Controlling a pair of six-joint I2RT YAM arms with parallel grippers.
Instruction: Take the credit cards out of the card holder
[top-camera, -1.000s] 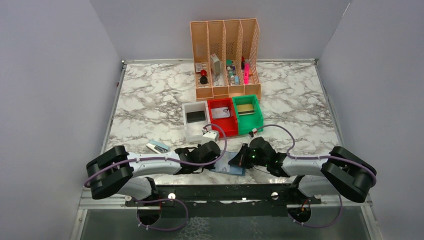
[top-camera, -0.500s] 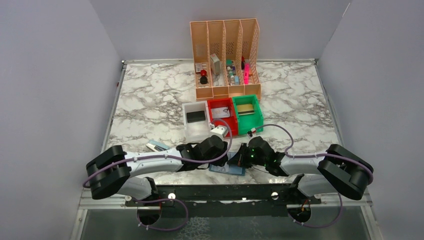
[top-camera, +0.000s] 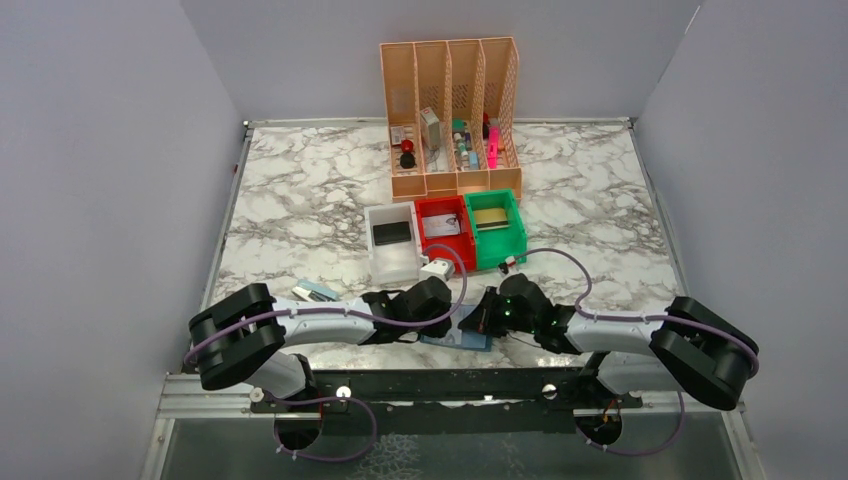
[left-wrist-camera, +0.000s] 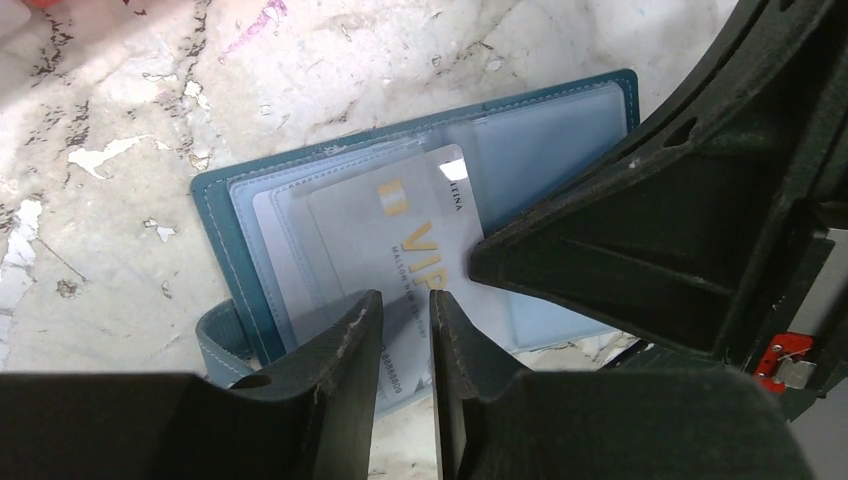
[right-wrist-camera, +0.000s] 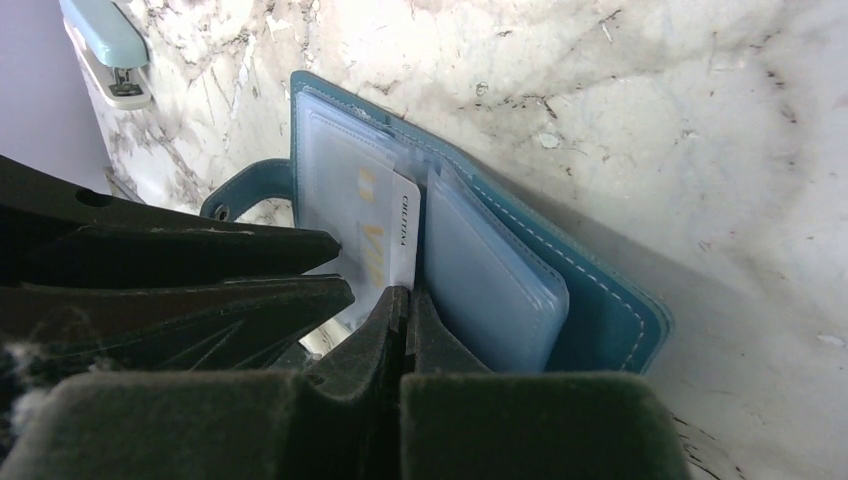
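- The card holder (top-camera: 455, 338) lies open and flat on the marble table (top-camera: 300, 190), close to the near edge, right between the two arms.
- It is teal outside (left-wrist-camera: 215, 230) and light blue inside, with see-through pockets. Its snap tab (left-wrist-camera: 225, 345) sticks out at one side.
- A silvery-grey card (left-wrist-camera: 400, 230) with gold letters pokes part way out of a pocket.
- The left gripper (left-wrist-camera: 405, 300) is over that card. Its fingers are a little apart, and the card shows in the thin gap.
- The right gripper (right-wrist-camera: 405, 300) has its fingers pressed tight together. The tips sit in the middle of the holder, just beside the card's edge (right-wrist-camera: 375, 235).
- A pale blue stapler (top-camera: 315, 292) lies to the left.
- Farther away sit three bins in a row – white (top-camera: 390, 262), red (top-camera: 440, 215), green (top-camera: 500, 245) – and a tall peach file rack (top-camera: 450, 110) behind them.
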